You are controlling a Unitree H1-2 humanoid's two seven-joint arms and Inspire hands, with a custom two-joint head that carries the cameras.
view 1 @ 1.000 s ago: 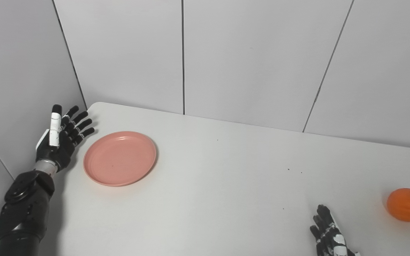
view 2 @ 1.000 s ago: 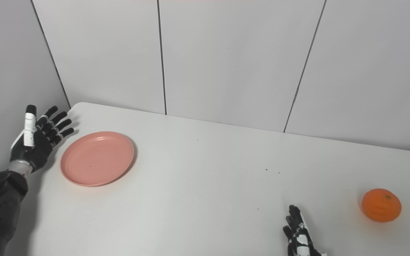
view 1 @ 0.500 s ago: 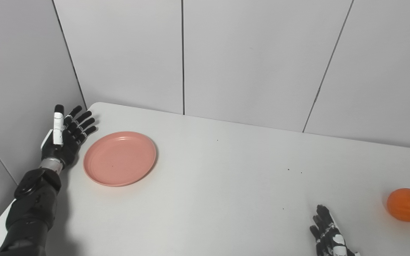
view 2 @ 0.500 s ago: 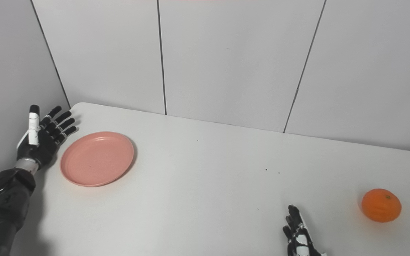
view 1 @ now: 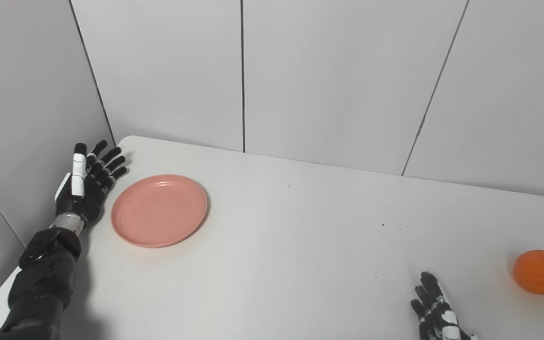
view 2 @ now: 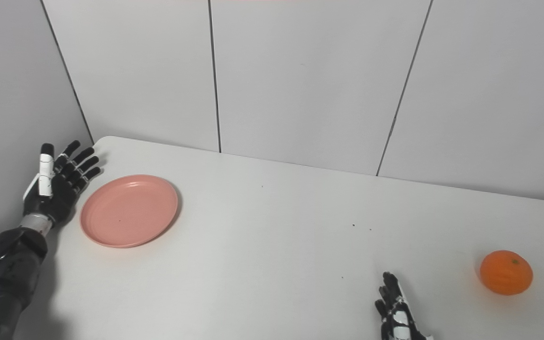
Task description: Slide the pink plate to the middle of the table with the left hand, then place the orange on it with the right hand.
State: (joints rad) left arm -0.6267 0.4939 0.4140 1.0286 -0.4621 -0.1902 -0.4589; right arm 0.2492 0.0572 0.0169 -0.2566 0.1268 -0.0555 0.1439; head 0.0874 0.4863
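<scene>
Left eye view: the left hand [view 1: 85, 186] is empty, fingers spread, palm facing the pink plate [view 1: 159, 210]. The plate sits just beside it, on its inner side, not touching. I think the hand should go low, touch the rim, and push slowly so the plate slides flat.

Right eye view: the right hand [view 2: 397, 314] pokes up at the bottom edge, holding nothing, fingers straight. The orange [view 2: 505, 272] lies on the table [view 2: 272, 245], off to its outer side and a bit further away.
</scene>
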